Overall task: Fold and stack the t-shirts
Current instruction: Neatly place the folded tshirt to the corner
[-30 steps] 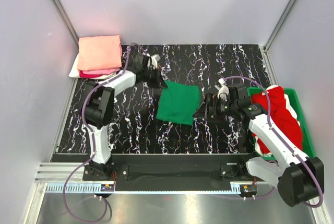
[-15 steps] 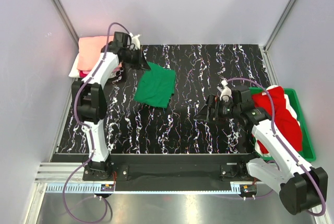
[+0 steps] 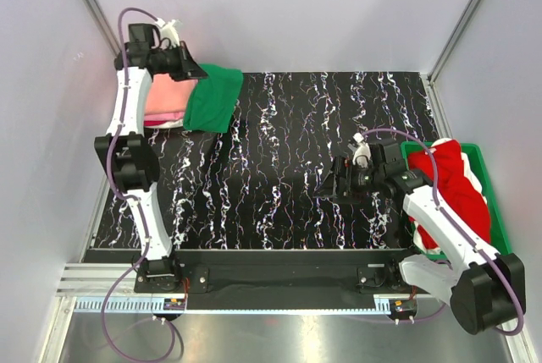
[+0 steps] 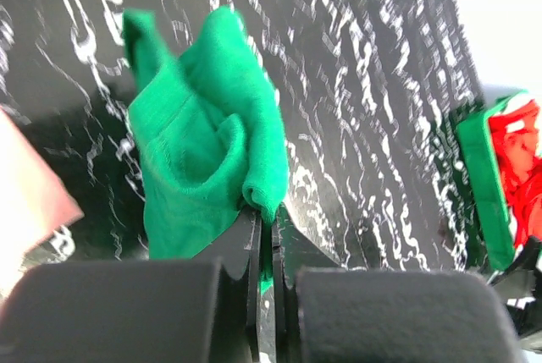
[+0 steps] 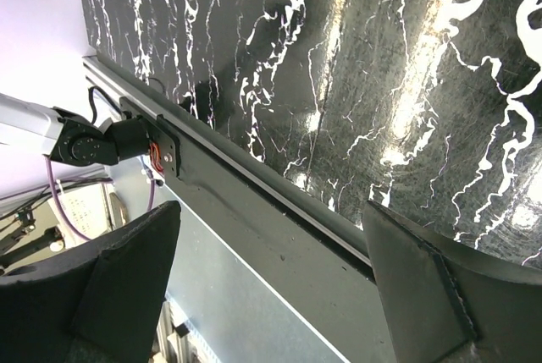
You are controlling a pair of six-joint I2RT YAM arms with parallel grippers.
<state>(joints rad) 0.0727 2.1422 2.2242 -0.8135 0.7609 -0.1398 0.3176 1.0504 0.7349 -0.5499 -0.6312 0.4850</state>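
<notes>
Dangling at far-left corner: bright green cloth t-shirt, folded, overlapping right edge of salmon-peach folded t-shirt that tops stack.

Risks, my read:
- grip on one edge only, so folds may sag open
- release here likely lands it half off stack, onto black marbled surface
- dragging across could shove stack askew

Claws:
- left claw pressed together, pinching green edge, clear in wrist view
- right claw spread wide, empty, over surface, beside red t-shirt in green plastic bin
</notes>
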